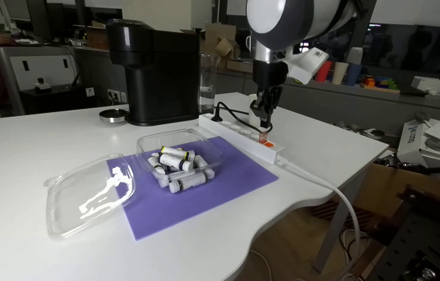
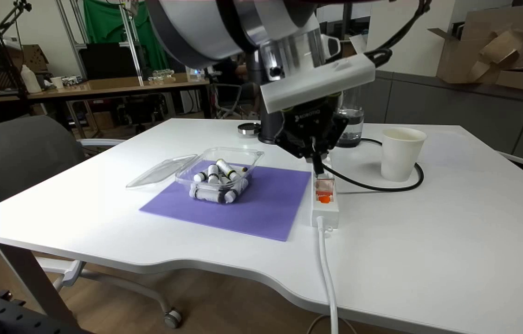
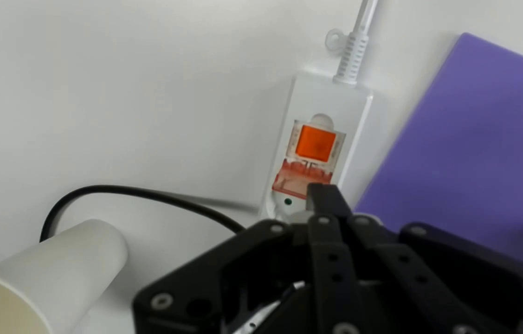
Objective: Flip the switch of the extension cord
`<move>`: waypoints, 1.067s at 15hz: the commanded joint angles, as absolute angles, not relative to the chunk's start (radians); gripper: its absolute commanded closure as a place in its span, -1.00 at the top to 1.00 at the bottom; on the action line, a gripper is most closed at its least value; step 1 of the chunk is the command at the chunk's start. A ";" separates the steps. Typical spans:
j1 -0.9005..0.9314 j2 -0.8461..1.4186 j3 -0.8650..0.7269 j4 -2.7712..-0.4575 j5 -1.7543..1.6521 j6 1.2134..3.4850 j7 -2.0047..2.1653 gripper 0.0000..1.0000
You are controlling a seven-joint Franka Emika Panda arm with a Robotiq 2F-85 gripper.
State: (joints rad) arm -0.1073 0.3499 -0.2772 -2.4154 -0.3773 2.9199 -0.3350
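The white extension cord (image 1: 239,138) lies on the table in both exterior views (image 2: 331,214), its white cable trailing off the near end. It also shows in the wrist view (image 3: 314,95). The orange switch (image 3: 315,143) sits near the cable end. It is small in both exterior views (image 1: 269,144) (image 2: 324,199). A clear reddish cover (image 3: 300,181) beside the switch stands raised and leaves the switch exposed. My gripper (image 3: 321,188) is shut with nothing between its fingers. Its tips (image 1: 265,124) hover over the strip, just behind the cover; contact cannot be told.
A purple mat (image 1: 204,203) lies beside the strip. It bears a clear box (image 1: 141,144) of small bottles. A clear lid (image 1: 67,195) lies beside it. A paper cup (image 2: 400,155) and a black cable (image 2: 368,187) are on the strip's opposite side. A black coffee machine (image 1: 161,78) stands behind.
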 commanded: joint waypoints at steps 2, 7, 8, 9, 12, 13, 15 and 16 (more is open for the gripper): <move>-0.100 0.162 -0.266 -2.498 -0.397 2.795 -0.296 -0.34; -0.107 0.080 -0.224 -2.492 -0.379 2.612 -0.243 0.35; -0.107 0.071 -0.215 -2.489 -0.374 2.579 -0.223 0.46; -0.108 0.064 -0.208 -2.488 -0.371 2.554 -0.203 0.59; -0.112 0.050 -0.189 -2.485 -0.346 2.487 -0.171 0.97; -0.113 0.049 -0.185 -2.484 -0.341 2.474 -0.162 1.00; -0.118 0.052 -0.182 -2.479 -0.329 2.448 -0.155 1.00; -0.120 0.056 -0.181 -2.476 -0.320 2.433 -0.155 1.00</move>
State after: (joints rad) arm -0.1052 0.0727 -0.1939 -2.4760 -0.3354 2.4812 -0.1953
